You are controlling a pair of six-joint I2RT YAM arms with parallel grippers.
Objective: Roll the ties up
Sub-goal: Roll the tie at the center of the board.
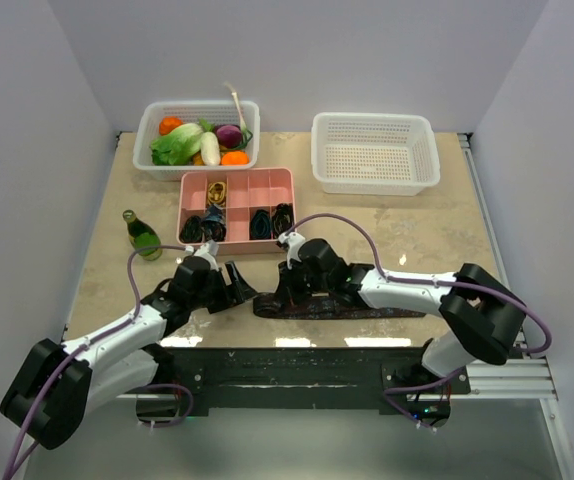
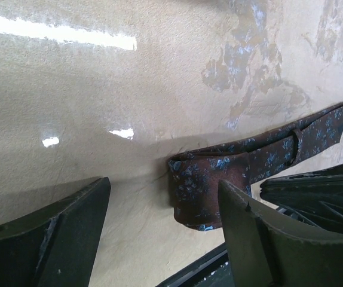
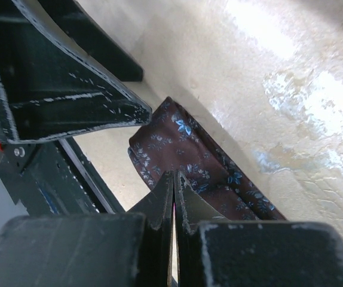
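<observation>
A brownish-maroon tie [image 1: 352,308] with small blue flowers lies flat along the table's near edge. Its left end [image 2: 202,190] is folded over into a short doubled flap. My left gripper [image 1: 239,285] is open just left of that end; in the left wrist view the left gripper [image 2: 164,186] straddles bare table, the flap lying against its right finger [image 2: 261,239]. My right gripper [image 1: 287,293] is shut, and its joined fingertips [image 3: 174,179] are above the tie [image 3: 186,146] a little behind the fold. Several rolled dark ties [image 1: 260,222] sit in a pink tray.
The pink divided tray [image 1: 235,180] stands behind the grippers. A green bottle [image 1: 143,235] is upright at the left. A white basket of vegetables [image 1: 197,130] and an empty white basket [image 1: 374,150] stand at the back. The table's black front rail [image 1: 287,365] runs just below the tie.
</observation>
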